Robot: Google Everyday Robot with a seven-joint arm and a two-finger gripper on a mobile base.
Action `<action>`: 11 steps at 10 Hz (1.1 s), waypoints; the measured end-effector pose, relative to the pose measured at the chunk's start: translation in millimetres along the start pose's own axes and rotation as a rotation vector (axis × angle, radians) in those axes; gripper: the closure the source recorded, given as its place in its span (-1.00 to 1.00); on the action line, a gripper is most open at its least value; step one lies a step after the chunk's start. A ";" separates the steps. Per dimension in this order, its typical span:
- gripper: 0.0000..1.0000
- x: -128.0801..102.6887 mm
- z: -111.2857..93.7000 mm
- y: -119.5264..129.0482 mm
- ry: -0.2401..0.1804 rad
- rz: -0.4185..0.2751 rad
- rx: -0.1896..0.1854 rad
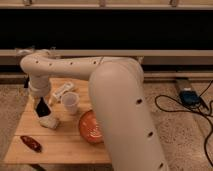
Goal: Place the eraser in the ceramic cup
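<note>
- The black gripper tip is above the left part of the wooden surface (65,150), its long axis close to vertical, with the top leaning slightly left.
- It is just left of the cup (70,103) and apart from it, not inside it.
- Its lower end is right above the off-white pad (49,121); I cannot tell whether it touches the pad or the surface.
- The hand (40,99) points straight down from the wrist and ends in the black tip.
- The arm (120,105) rises thick from the lower right, runs left above the surface, then bends down at a rounded joint over the left edge.
- The cup stands upright with its mouth up; the orange bowl (89,129) is near it to the front right.
- A dark red object (31,143) lies near the front left corner.
</note>
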 end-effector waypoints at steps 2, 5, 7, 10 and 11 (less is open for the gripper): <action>1.00 -15.2 -16.6 -19.8 -0.056 -0.007 -0.020; 1.00 -41.4 -31.1 -62.5 -0.118 -0.004 -0.038; 1.00 -49.2 -38.0 -87.3 -0.145 -0.007 -0.048; 1.00 -39.3 -44.4 -105.1 -0.170 -0.018 -0.052; 1.00 -35.7 -43.6 -106.7 -0.172 -0.021 -0.052</action>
